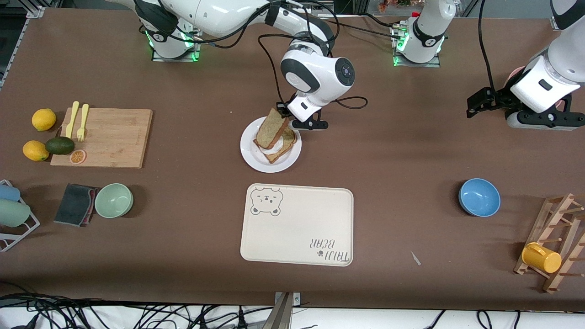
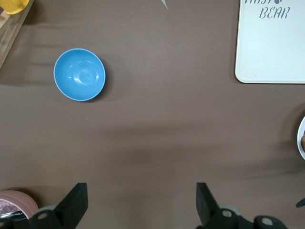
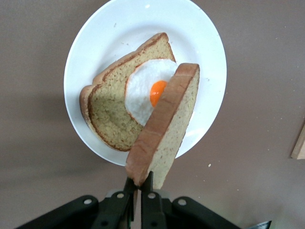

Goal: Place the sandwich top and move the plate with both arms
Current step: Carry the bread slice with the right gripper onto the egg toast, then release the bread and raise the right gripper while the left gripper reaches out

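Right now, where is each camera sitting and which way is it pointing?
Front view: high across the table, facing both arms' bases; shows the right gripper holding the sandwich top over the plate.
Left wrist view: on the waiting left arm, looking down at the blue bowl; left gripper open.
Right wrist view: looking down at the egg slice; its shut fingers show.
Shared: the front and left wrist views both show the bear tray.

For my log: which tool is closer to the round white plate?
Right. The right tool holds the bread slice over the round white plate; the left tool waits over bare table.
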### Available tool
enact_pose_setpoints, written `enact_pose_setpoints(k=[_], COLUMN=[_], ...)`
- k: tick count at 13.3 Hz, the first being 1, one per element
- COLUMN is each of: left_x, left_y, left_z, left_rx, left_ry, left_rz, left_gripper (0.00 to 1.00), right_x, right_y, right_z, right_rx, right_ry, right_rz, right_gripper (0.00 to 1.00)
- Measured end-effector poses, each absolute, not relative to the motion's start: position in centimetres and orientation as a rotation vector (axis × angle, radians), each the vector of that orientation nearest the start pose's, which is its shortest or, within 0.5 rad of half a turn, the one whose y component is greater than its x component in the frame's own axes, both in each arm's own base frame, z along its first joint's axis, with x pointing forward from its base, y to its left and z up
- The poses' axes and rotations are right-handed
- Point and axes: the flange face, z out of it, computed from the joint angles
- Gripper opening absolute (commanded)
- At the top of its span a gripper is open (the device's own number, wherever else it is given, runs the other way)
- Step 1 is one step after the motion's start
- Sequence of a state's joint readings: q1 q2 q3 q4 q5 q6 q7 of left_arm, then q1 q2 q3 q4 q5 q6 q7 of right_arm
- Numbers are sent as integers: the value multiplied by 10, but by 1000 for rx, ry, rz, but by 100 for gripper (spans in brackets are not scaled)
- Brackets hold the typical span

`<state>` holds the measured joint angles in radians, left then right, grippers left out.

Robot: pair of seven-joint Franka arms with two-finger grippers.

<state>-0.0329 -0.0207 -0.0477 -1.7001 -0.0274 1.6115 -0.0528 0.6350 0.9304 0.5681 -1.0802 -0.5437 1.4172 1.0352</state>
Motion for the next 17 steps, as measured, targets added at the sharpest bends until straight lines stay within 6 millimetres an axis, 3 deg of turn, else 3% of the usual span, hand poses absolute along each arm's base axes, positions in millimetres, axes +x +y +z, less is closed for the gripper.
enact_pose_setpoints(k=[1,2,4,6,8,10,12,14,16,17], left_x=[545,545,545,545,545,545,545,545,545,545], left_y=[-47,-47,-47,-47,-47,-47,-47,-47,-48,-50], left_z=[578,578,578,578,578,578,578,578,578,578], left_rx=[-3161,-3161,-3161,-3161,-3161,-3161,-3161,-3161,-3161,-3163], left_ry=[41,41,41,41,41,41,41,41,44,49], left_rz=[110,110,110,110,110,110,110,110,111,114], left_gripper=[100,100,100,100,100,100,100,100,100,100], right_x=[423,426,437,447,449,450,466,488,500,505], right_y=[573,570,563,560,560,561,552,527,482,451], right_z=[281,280,274,264,262,267,295,354,407,424], right_rx=[-3580,-3584,-3595,-3583,-3570,-3547,-3487,-3405,-3344,-3306], right_ry=[-222,-210,-172,-143,-132,-110,0,43,74,75], right_rz=[280,279,268,250,264,291,310,224,87,45], right_gripper=[0,15,35,75,80,99,99,99,99,99])
